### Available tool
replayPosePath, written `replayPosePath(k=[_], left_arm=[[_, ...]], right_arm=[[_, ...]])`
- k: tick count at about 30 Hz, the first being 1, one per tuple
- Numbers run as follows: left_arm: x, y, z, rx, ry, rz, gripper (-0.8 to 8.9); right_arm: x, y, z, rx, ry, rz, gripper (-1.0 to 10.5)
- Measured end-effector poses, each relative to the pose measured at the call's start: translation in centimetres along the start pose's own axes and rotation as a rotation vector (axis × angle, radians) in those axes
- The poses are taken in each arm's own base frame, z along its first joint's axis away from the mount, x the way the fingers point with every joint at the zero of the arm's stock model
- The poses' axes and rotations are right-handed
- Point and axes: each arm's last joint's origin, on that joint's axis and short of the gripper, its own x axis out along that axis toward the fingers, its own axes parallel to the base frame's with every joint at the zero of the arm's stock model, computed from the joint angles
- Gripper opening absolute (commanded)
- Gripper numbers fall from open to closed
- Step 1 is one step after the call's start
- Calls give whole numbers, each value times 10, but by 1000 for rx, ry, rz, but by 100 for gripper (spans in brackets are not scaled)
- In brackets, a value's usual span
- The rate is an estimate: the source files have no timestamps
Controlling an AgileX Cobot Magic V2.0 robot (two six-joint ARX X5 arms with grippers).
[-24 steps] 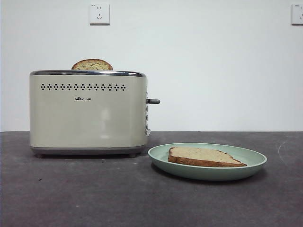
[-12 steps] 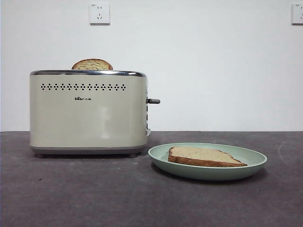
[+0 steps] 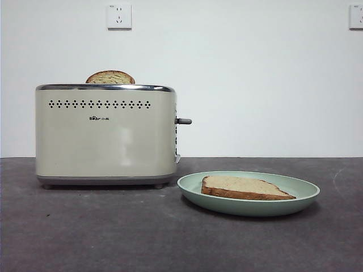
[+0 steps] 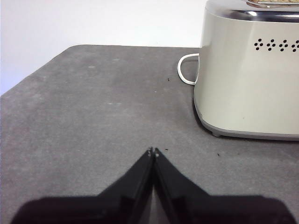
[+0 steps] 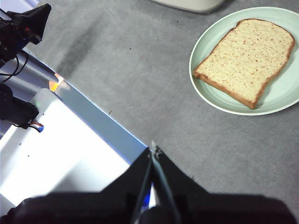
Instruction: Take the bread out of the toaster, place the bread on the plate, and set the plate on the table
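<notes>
On my left wrist feed the left gripper (image 4: pixel 153 150) has its two black jaws pinched together at the tips, nothing between them. It hangs over bare table (image 4: pixel 93 116), well clear of the toaster (image 4: pixel 247 74), which stands off to one side with a white cord (image 4: pixel 185 70) looping out from behind its corner.

Over to the right wrist feed: the right gripper (image 5: pixel 153 148) is clenched the same way, tips meeting, holding nothing. It sits above the table's edge, with a pale blue-white surface (image 5: pixel 70 158) below it past the edge and some dark hardware with wires (image 5: pixel 18 28) at the far corner. The plate (image 5: pixel 205 88) lies apart from those jaws, flat on the grey top.

Now the front camera, and no arm shows in it at all. The toaster stands upright on the left of the table, cream body, chrome rim, grey lever (image 3: pixel 184 121) sticking out toward the plate. A darker speckled slice (image 3: pixel 110 77) pokes its domed top out of the slot.

The plate, pale green, rests on the table just beside the toaster's lever end, not touching it. The bread (image 3: pixel 244 188) lies flat inside the plate, light tan face up, brown crust round it. On the white wall behind I see one socket (image 3: pixel 119 16) above the toaster and another (image 3: pixel 356 16) at the right edge.
</notes>
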Motion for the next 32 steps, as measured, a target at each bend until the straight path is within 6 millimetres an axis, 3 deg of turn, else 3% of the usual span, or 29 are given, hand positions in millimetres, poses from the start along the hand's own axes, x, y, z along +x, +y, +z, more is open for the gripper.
replayPosePath(k=[10, 16, 19, 23, 32], left_arm=[[0, 0, 0, 0, 0, 0, -4], [0, 0, 0, 0, 0, 0, -4], [0, 0, 0, 0, 0, 0, -4], [0, 0, 0, 0, 0, 0, -3], [0, 0, 0, 0, 0, 0, -4]], right_arm=[[-9, 1, -4, -36, -45, -62, 1], [-33, 6, -8, -182, -337, -176, 1], [-35, 2, -15, -232, -496, -249, 1], [-19, -13, -35, -248, -615, -327, 1], [48, -63, -95, -127, -701, -525, 1]])
